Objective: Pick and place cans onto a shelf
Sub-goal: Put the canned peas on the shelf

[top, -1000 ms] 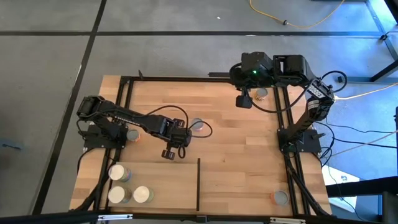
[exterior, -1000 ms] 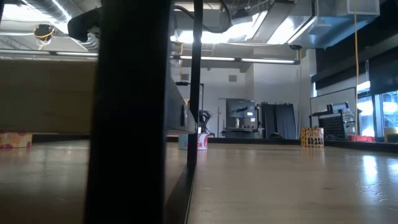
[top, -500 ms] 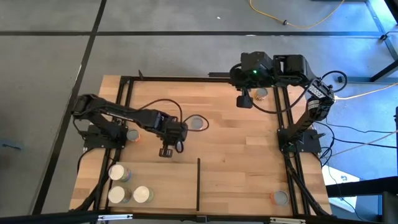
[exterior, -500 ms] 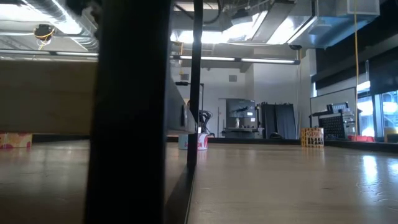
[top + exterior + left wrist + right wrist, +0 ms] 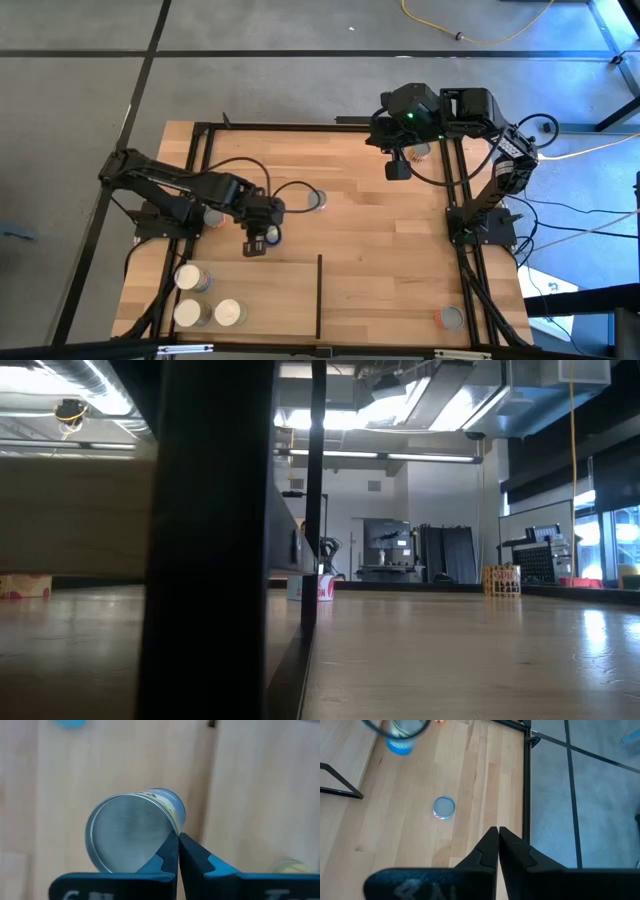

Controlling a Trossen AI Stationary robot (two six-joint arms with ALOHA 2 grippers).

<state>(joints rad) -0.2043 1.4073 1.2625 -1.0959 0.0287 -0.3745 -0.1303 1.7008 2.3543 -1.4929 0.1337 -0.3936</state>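
My left gripper (image 5: 254,243) hangs over the table's left middle, just beyond the shelf's far edge, shut on a can (image 5: 132,832) with a silver top, yellowish label and blue base; the can also shows in the high view (image 5: 272,237). The shelf (image 5: 270,300) is the light-wood panel at the near left, with a black divider (image 5: 319,295). Three cream-topped cans (image 5: 190,279) (image 5: 188,313) (image 5: 230,313) stand on it. My right gripper (image 5: 397,167) is shut and empty, held over the far right of the table. My left gripper pinches the can's top rim (image 5: 171,827) between its two fingertips (image 5: 169,851), coming from above. The can hangs tilted below the fingers, its silver top turned toward the wrist camera.
Another can (image 5: 313,200) stands mid-table inside a cable loop. One can (image 5: 212,216) sits under the left arm, one (image 5: 420,151) by the right arm, one (image 5: 451,318) at the near right corner. A black frame (image 5: 452,180) edges the table. A dark post (image 5: 210,540) blocks the low view.
My left gripper has moved toward the table's left edge, carrying the can away from the can in the cable loop, which has stayed in place.
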